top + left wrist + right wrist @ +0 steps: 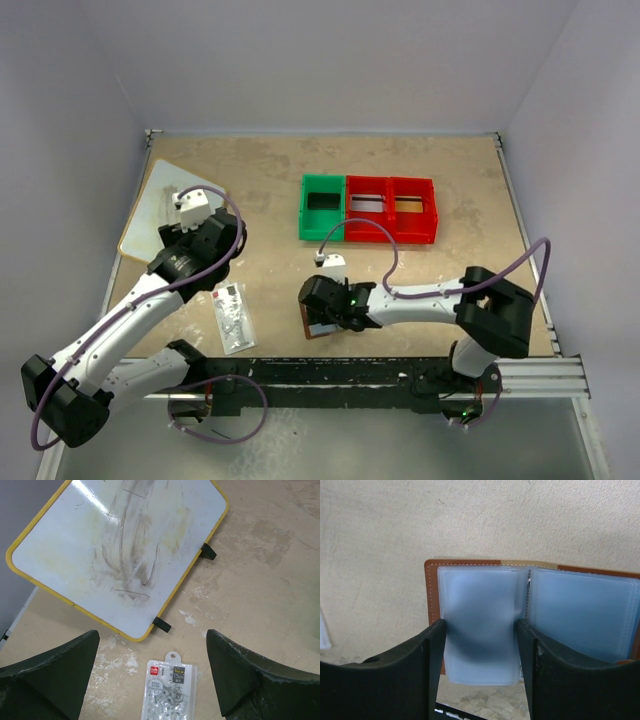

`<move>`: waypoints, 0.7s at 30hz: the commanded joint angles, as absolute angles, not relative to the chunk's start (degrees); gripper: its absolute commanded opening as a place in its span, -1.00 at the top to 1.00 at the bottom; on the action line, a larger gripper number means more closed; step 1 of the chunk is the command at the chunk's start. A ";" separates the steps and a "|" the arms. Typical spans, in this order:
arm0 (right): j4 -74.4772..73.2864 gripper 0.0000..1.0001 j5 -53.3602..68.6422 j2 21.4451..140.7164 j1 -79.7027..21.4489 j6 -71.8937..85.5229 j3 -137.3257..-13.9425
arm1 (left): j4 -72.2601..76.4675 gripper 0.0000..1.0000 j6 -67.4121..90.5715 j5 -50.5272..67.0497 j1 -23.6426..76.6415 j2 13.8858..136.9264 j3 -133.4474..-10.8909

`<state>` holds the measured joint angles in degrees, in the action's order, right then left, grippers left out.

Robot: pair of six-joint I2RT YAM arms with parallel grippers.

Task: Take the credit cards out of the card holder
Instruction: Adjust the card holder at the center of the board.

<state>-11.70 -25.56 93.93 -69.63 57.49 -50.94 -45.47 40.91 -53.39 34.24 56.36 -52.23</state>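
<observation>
The card holder lies open on the counter near the front edge, brown leather down and bluish clear sleeves facing up. The right gripper is right over it, jaws about half apart, one on each side of the left-hand sleeve and touching its edges. I cannot tell whether they actually pinch it. Further back stand a green bin and two red bins side by side. A silvery grey credit card lies in the middle red bin and a golden tan credit card in the right red bin. Over on the left, the left gripper hangs above the counter with its jaws spread wide and nothing in them, near a yellow-framed whiteboard and a clear speckled packet.
</observation>
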 commanded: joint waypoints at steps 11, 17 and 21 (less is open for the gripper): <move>3.00 -0.26 -13.80 84.79 -61.60 57.80 -39.34 | -44.43 -0.69 40.07 -53.11 34.07 56.77 -52.79; 1.64 -0.27 -13.36 87.44 -61.57 57.84 -40.73 | -44.32 -0.68 39.83 -52.70 34.02 57.26 -52.82; 1.38 -0.24 -13.44 88.40 -61.54 57.83 -41.33 | -44.24 -0.67 39.73 -52.61 34.04 57.43 -52.85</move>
